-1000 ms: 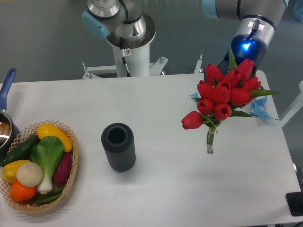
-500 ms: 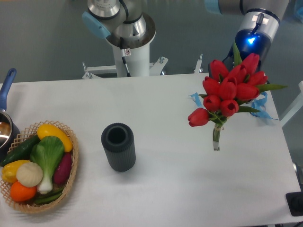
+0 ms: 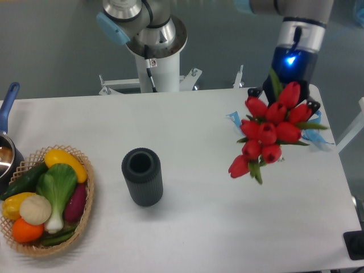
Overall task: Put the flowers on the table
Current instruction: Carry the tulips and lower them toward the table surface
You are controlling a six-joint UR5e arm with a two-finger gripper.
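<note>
Bunch has swung stems-away since the last frame, flowers [image 3: 269,128] now hanging over the table's [image 3: 199,227] right side under the gripper [image 3: 282,91], jaw state hidden; light, floppy, crushable, so hold the bundled stems.

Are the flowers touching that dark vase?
Apart. The camera view shows the flowers on the right with a wide stretch of bare white table between them and the vase near the middle.
</note>
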